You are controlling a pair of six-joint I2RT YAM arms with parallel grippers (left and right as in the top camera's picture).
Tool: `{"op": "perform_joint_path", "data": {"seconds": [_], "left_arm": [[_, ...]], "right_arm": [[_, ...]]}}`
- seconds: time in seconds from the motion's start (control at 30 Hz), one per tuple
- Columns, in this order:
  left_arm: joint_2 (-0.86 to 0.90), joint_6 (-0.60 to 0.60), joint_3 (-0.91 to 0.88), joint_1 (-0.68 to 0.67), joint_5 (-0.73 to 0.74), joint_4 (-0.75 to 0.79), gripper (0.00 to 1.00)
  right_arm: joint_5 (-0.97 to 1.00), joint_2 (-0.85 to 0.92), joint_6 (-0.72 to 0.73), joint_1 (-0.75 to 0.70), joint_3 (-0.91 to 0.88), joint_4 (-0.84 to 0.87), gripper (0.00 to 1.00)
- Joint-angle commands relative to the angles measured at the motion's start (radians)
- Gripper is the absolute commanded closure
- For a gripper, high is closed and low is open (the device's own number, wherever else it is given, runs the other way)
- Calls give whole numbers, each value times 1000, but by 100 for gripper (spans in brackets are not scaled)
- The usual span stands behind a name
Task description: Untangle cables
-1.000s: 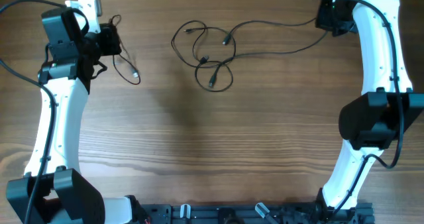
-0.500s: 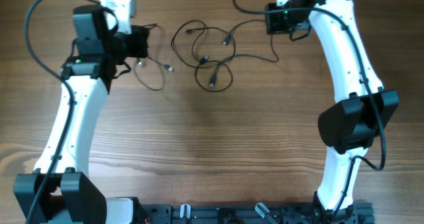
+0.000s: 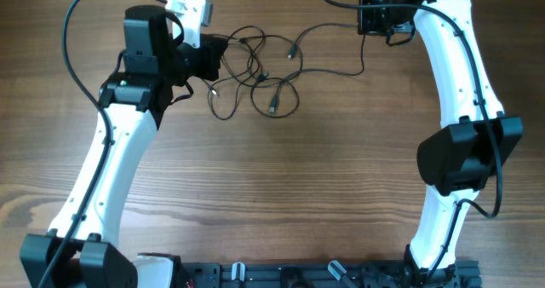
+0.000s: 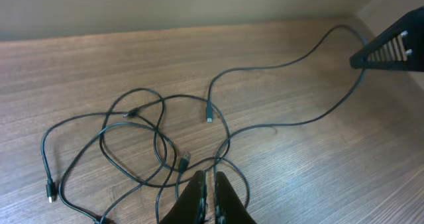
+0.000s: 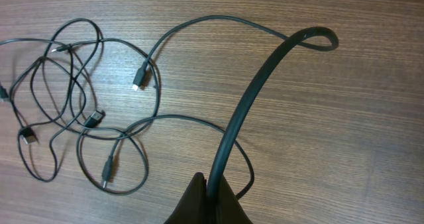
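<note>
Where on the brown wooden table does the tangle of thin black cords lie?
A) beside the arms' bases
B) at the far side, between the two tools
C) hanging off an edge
B: the tangle of thin black cords lies at the far side of the brown wooden table, between the left tool and the right tool.

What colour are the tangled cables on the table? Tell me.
Black, all of them. The cables show best in the left wrist view.
</note>
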Motion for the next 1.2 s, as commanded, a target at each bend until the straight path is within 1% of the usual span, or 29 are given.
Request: {"op": "perform_joint_path", "data": {"seconds": [0.0,0.1,0.27,0.37,0.47,0.6,0.7,0.87,1.03,1.17], "left_arm": [[-21,-15,5,-3,-57,2,93],[-21,-61,5,-3,-129,-2,93],[-21,-62,5,-3,-163,-38,92],[-21,-63,5,-2,-265,-57,92],[-21,-64,5,5,-338,-73,93],[-19,-66,5,46,-339,-85,93],[-15,-93,5,73,-330,-95,93],[-15,-93,5,82,-331,-110,93],[-15,-105,5,81,-299,-109,92],[-15,-112,5,81,-255,-110,92]], "right_arm": [[5,13,15,8,-8,3,96],[5,13,15,8,-8,4,96],[-27,13,16,9,-8,2,95],[-29,13,24,12,-8,-12,95],[-29,13,43,19,-8,-25,95],[-31,13,45,28,-8,-13,95],[-42,8,46,39,-2,4,95],[-37,-34,49,47,47,5,96],[10,-143,43,46,71,27,95],[35,-278,14,46,71,108,95]]}}
